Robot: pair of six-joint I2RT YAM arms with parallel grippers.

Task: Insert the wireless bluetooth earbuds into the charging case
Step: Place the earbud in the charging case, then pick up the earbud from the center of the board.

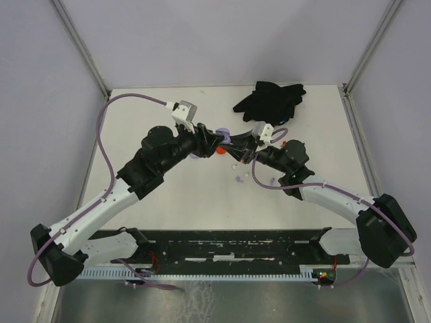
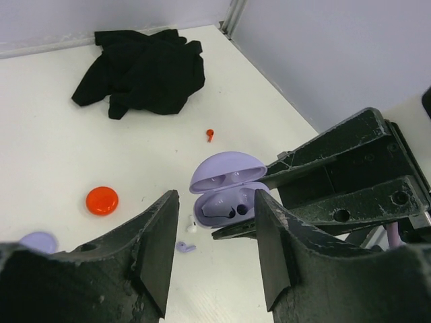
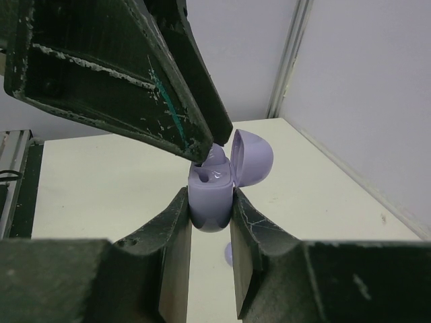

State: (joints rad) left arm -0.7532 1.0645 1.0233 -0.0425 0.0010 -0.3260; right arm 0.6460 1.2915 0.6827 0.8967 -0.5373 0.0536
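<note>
Case [image 3: 213,183] in right end effector [image 3: 210,205]

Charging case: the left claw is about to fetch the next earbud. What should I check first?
1. Charging case clamped between the right claw fingers: ok.
2. Lid open: ok.
3. Left claw open with nothing in it: ok.
4. Left claw clear of the case mouth: cannot tell; in the right wrist view its fingertip sits right at the opening.
5. Bud already seated in the case: cannot tell.
6. Loose buds in sight on the table: lavender earbud, white earbud, red earbud: ok.
</note>
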